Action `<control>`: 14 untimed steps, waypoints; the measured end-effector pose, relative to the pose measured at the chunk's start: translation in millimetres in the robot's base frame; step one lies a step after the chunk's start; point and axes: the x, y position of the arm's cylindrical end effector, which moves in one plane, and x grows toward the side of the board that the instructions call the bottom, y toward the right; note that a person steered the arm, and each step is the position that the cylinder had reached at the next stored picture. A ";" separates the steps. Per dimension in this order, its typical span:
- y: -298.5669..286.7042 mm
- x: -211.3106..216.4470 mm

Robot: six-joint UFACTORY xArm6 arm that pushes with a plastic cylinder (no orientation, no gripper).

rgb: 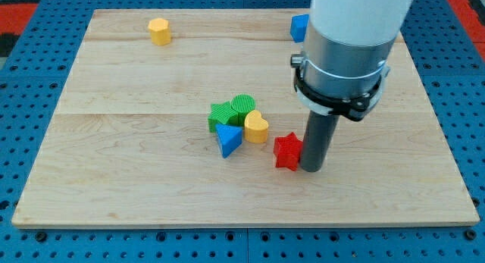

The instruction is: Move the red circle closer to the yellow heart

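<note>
Our rod carries no pincer, so nothing opens or grips; my tip (312, 169) rests on the wooden board (114, 164), touching the red star (287, 151) just to its left. No red circle shows; it may be hidden. The yellow heart (256, 127) lies further left and up, lobes toward the view's top, beside the blue triangle (228, 139), green circle (243, 106) and green star-like block (222, 114). Our arm cuts off the blue block (298, 27) above; a yellow hexagon (159, 31) sits far up-left.

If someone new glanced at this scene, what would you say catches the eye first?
Most striking is the big white and grey arm at the view's upper right, its dark rod ending in my tip right beside the red star block. Next, a tight cluster mid-board: yellow heart, blue triangle and two green blocks.
</note>
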 end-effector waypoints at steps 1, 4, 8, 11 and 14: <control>-39.5 0.0; 64.4 -6.5; 130.7 -135.4; 36.6 -170.3; 17.2 -97.2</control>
